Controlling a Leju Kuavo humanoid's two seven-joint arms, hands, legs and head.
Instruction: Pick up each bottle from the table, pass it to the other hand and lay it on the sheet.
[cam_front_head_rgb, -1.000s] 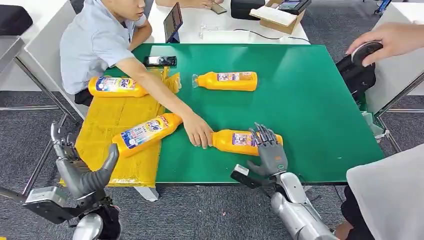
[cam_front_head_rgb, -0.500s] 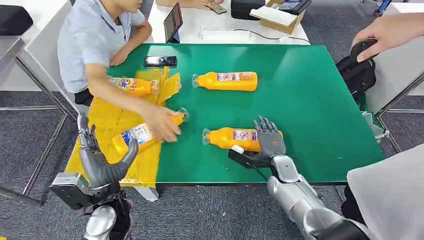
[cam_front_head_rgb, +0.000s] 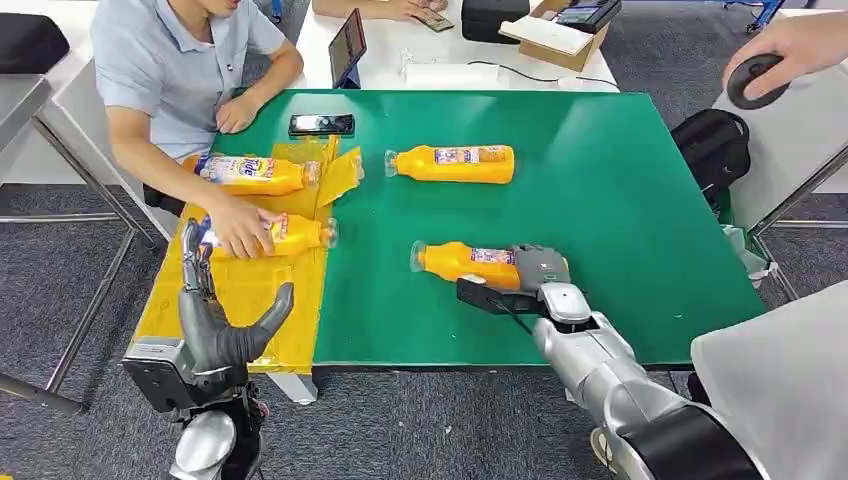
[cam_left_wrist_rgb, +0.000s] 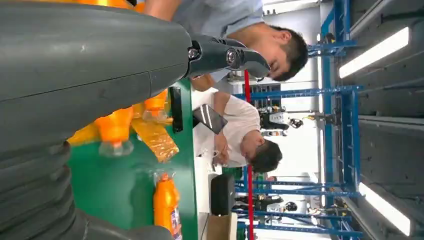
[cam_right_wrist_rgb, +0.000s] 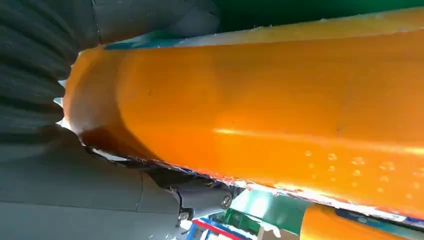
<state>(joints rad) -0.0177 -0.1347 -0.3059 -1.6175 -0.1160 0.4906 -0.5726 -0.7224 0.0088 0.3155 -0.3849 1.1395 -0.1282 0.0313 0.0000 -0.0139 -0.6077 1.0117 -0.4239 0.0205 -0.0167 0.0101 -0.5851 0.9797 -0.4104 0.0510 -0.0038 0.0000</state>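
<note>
An orange bottle (cam_front_head_rgb: 463, 261) lies on the green table (cam_front_head_rgb: 620, 200), cap pointing left. My right hand (cam_front_head_rgb: 541, 268) grips its base end, fingers curled over the top. In the right wrist view the bottle (cam_right_wrist_rgb: 280, 100) sits between the thumb and fingers of that hand (cam_right_wrist_rgb: 75, 170). My left hand (cam_front_head_rgb: 212, 318) is open and upright over the front of the yellow sheet (cam_front_head_rgb: 240, 300); its grey cover (cam_left_wrist_rgb: 75, 75) is close up in the left wrist view. Two bottles lie on the sheet: one at the back (cam_front_head_rgb: 250, 173), one (cam_front_head_rgb: 290, 233) under a person's hand. A fourth bottle (cam_front_head_rgb: 455, 161) lies mid-table.
A person sits at the table's left corner, one hand (cam_front_head_rgb: 238, 228) on the sheet. A black phone (cam_front_head_rgb: 321, 123) lies at the back edge and a tablet (cam_front_head_rgb: 346, 45) stands behind it. A black bag (cam_front_head_rgb: 712, 150) sits at the right edge, and another person's hand (cam_front_head_rgb: 790, 55) is above it.
My right hand has closed its fingers over the bottle's base. The person slid the near bottle further onto the sheet. My left hand moved right over the sheet's front.
</note>
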